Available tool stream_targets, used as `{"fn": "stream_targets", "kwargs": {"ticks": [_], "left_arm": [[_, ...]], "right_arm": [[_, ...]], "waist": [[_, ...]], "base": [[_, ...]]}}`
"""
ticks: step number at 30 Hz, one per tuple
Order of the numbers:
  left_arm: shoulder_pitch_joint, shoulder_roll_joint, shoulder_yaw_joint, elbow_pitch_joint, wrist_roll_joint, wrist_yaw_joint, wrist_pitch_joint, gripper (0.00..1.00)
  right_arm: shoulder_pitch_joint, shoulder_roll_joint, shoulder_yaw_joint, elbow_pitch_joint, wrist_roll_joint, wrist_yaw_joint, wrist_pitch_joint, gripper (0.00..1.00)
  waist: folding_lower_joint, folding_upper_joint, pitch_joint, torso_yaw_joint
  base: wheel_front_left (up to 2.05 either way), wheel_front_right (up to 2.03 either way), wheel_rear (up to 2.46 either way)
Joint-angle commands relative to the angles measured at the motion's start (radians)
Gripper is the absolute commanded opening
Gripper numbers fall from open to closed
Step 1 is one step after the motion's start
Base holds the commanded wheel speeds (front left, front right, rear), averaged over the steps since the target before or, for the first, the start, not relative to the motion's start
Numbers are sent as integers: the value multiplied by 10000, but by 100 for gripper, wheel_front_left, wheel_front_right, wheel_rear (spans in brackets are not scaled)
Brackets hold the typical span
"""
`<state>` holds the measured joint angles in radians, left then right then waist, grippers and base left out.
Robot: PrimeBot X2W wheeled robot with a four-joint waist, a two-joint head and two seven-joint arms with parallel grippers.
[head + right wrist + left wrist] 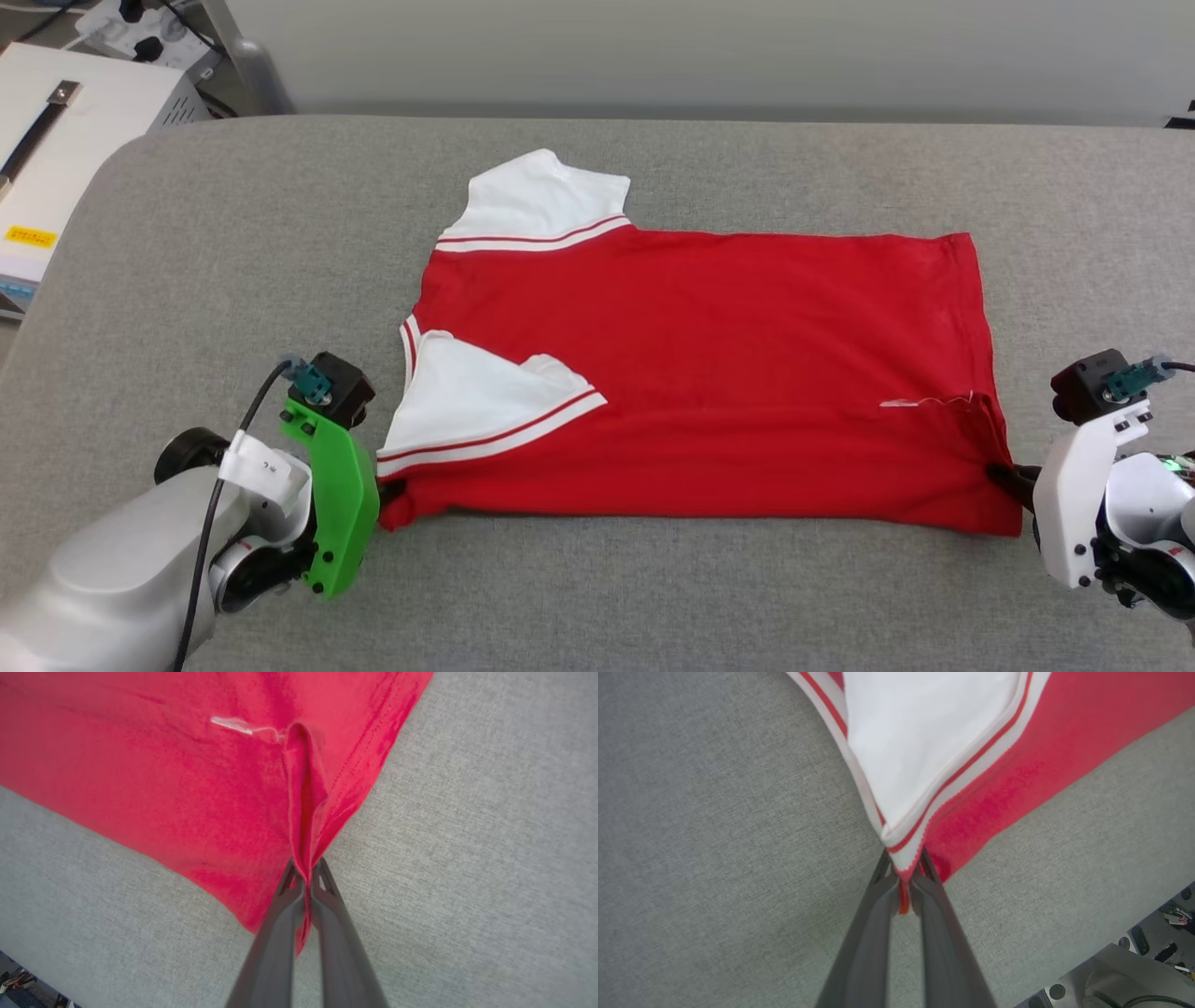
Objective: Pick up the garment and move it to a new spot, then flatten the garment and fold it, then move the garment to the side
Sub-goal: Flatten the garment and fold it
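The garment (709,373) lies spread sideways on the grey table (653,597), plain red side up, collar end at the left, hem at the right. One white sleeve (541,201) sticks out at the far side, the other (476,401) is folded onto the body. My left gripper (387,490) is shut on the near left corner by the striped trim (903,851); the pinched cloth shows between its fingers (878,914). At the near right hem corner my right gripper (1006,474) is shut on a red ridge of fabric (303,826). A small white tag (231,724) lies beyond it.
A white box-shaped unit (65,140) with a yellow label stands off the table's far left corner. A pale wall runs behind the table. Bare grey tabletop surrounds the shirt, widest at the left and along the near edge.
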<state>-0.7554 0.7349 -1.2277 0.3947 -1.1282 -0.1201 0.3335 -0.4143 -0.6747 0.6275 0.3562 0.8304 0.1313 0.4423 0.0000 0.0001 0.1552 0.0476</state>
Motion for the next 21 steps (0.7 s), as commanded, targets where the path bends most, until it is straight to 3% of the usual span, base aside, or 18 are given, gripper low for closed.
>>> {"fn": "stream_targets", "kwargs": {"ticks": [1,13,21], "left_arm": [[201,175,-11,-93,-161,-51,-61,0],[1289,947,-107,-1588,-410,494,-184,0],[1794,1025,-179,-1942,-472,806,-229,0]], "right_arm": [[245,-161,-80,-136,70,-6,-74,0],[2260,-788,-1268,-1614,192,-6,-29,0],[3170,-458,-2319,-2078,-40,-6,337,0]], "waist": [[0,-1,-315,-87],[0,-1,-857,-174],[0,-1,-675,-273]], "base": [[0,0,0],[0,0,0],[0,0,0]]}}
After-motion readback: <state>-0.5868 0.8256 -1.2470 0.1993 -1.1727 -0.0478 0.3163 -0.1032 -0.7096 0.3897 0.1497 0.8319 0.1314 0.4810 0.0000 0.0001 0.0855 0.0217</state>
